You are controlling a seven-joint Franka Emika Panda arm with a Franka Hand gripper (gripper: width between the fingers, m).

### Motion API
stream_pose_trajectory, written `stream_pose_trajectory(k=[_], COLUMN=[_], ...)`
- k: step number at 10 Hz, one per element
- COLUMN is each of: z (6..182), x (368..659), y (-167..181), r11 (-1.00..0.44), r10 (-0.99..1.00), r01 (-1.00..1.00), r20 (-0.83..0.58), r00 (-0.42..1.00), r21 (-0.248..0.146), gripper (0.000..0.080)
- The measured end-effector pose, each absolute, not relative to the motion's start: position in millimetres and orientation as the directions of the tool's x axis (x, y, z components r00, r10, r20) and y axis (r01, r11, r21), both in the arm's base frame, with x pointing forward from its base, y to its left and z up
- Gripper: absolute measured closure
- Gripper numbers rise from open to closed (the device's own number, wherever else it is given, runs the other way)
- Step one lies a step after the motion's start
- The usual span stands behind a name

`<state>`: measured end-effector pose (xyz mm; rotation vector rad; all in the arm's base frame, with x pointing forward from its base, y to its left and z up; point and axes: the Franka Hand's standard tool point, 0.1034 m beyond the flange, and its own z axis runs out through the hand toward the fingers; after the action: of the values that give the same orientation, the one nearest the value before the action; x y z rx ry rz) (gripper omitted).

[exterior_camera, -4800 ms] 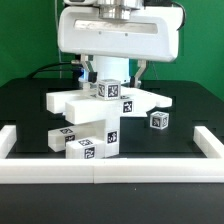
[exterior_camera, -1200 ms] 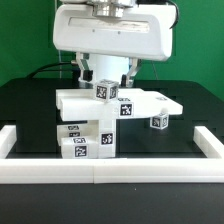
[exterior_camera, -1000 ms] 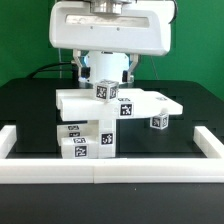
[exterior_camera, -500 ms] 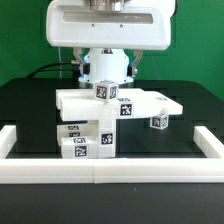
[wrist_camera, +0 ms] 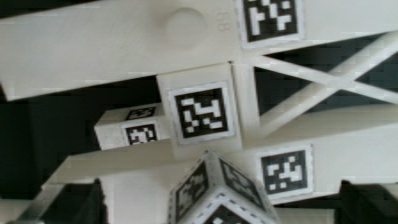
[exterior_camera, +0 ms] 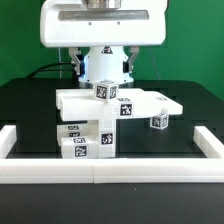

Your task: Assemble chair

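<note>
Hovering wide-jawed over the chair parts

In the exterior view the gripper (exterior_camera: 105, 74) has its fingertips in plain sight above the top cube (exterior_camera: 108, 90), but they do not show clearly in the wrist view. Its jaws stand wide and grip nothing. The wrist view sits so close that most parts are cut off at the frame.

The chair (exterior_camera: 108, 128) stands mid-table. It shows one flat slab (exterior_camera: 150, 101) with one cube on it. One loose cube (exterior_camera: 158, 121) lies just beside the slab's end at the exterior view's right. Notched blocks (exterior_camera: 85, 142) are stacked under its near left end, their number hard to tell.

Three border rails (exterior_camera: 110, 172) fence the near, left and right sides. Bare black table (exterior_camera: 190, 105) lies open on the right.
</note>
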<state>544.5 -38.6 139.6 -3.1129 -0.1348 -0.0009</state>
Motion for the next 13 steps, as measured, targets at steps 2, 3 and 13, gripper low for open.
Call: stream_pose_trajectory(k=[2,3,13], z=[139.3,139.3,138.9], x=[544.3,544.2,555.0], y=[-39.0,-39.6,-50.4], r11=[-0.996,-0.993,-0.693], r10=[0.089,0.114,0.720], r01=[0.089,0.114,0.721], r20=[0.001,0.001,-0.023], r00=[0.996,0.993,0.693], r21=[-0.025,-0.024,0.015], gripper=[0.0150,0.0150,0.0150])
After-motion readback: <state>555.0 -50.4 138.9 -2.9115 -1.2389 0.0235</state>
